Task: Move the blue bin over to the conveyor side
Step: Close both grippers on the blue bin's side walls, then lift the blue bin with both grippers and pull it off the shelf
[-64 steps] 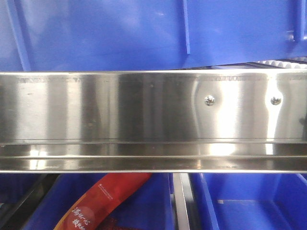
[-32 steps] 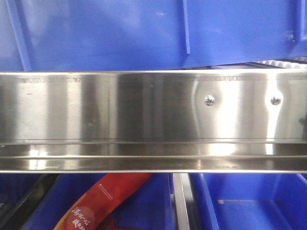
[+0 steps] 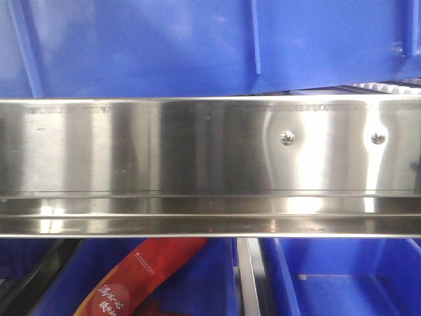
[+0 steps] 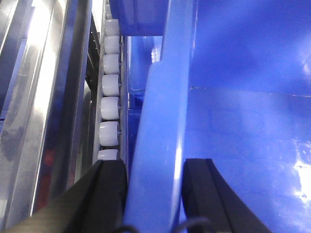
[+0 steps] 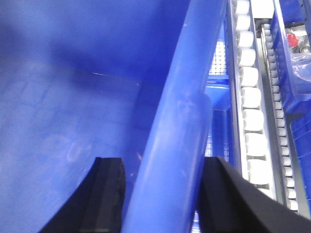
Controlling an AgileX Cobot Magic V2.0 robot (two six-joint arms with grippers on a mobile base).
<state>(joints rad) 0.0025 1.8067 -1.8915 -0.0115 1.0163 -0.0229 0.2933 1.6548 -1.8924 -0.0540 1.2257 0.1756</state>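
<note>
Left wrist-mounted: left pincer [image 4: 154, 167] grasps blue bin [image 4: 243, 121] rim; right pincer [image 5: 164, 167] likewise clamps it.

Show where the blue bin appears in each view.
Exterior front-facing: blue bin fills the top strip, above the stainless-steel rail.
Left wrist: rim runs up the centre, interior at right.
Right wrist: rim slants up to top right, interior at left.
Shared landmark: white rollers, beside the rim in both wrist views.

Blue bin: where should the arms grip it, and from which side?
Grip the blue bin by its thick rolled rim, likely from above on opposite walls, one finger inside and one outside; the smooth walls show no handle.
</note>
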